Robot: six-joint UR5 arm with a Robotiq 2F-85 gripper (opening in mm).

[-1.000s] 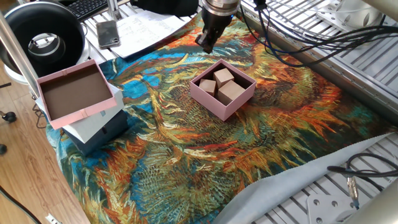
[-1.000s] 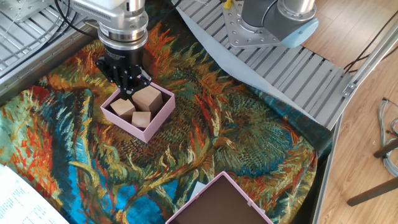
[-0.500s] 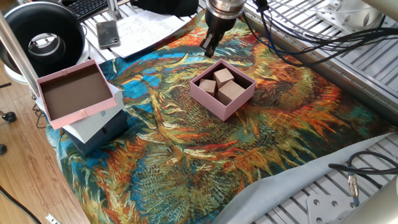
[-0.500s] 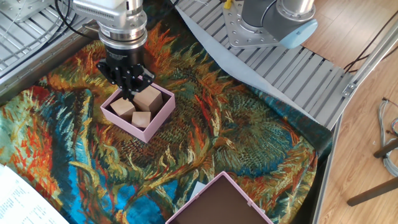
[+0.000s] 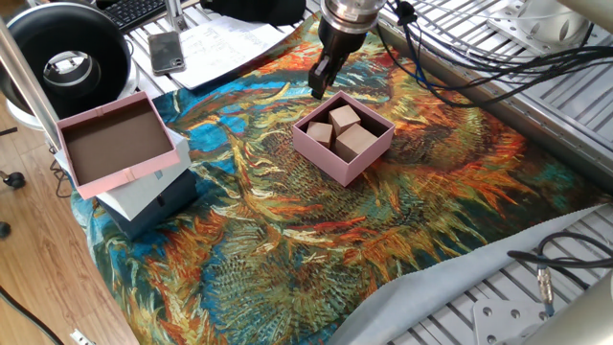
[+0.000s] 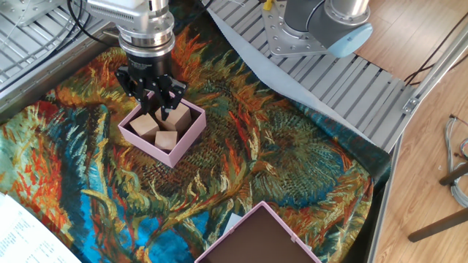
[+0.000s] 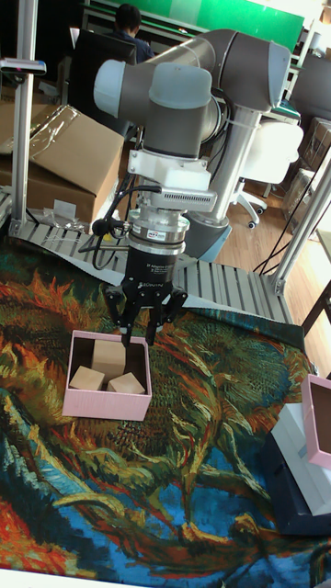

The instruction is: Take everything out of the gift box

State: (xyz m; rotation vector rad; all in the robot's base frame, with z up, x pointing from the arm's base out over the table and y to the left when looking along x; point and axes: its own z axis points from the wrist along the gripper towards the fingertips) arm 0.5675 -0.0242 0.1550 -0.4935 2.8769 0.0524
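The pale-pink gift box (image 5: 326,161) (image 6: 151,147) (image 7: 103,404) sits on the patterned cloth with three light-tan wooden blocks inside. The largest block (image 5: 355,140) (image 6: 178,116) (image 7: 110,355) is beside two smaller ones (image 5: 320,132) (image 5: 345,117), seen in the other fixed view as block (image 6: 145,126) and block (image 6: 167,139). My gripper (image 5: 326,82) (image 6: 156,104) (image 7: 136,333) hangs open just over the box's back edge, fingers pointing down near the largest block. Nothing is between the fingers.
A larger pink-rimmed brown tray (image 5: 113,144) (image 6: 256,237) rests on a white and dark blue box (image 5: 153,196) at the cloth's edge. A phone (image 5: 166,52), papers and a black round device (image 5: 67,57) lie beyond. Cables (image 5: 460,57) and the robot base (image 6: 322,22) flank the cloth.
The gripper has shifted over toward the gift box and come lower. Its fingers have spread apart. The box and blocks have not moved.
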